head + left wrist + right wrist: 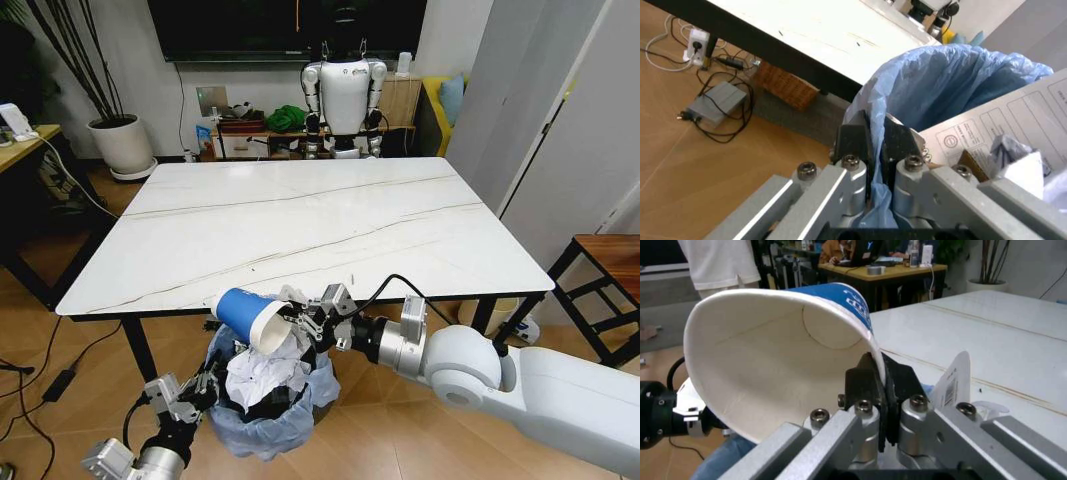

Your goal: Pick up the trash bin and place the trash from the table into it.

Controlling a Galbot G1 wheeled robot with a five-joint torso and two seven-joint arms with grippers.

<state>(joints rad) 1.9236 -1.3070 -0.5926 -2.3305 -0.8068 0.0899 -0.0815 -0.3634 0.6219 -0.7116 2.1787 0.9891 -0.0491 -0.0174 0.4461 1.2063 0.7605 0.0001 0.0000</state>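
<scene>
- My right gripper (300,318), lower centre of the head view, pinches the rim of the blue-and-white paper cup (247,318), which lies tilted over the trash bin (268,400).
- My left gripper (205,388), lower left, is clamped on the bin's blue-bag rim.
- Crumpled white paper (262,372) and printed sheets (1013,125) crowd the bin's mouth.
- The table (300,225) edge sits just above the bin, with bare floor on either side.

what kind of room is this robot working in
Probably an office or robotics lab set up as a lounge: a marble-look table, a big wall screen, another white robot parked by the far wall, and a potted plant beside a wooden desk.
</scene>
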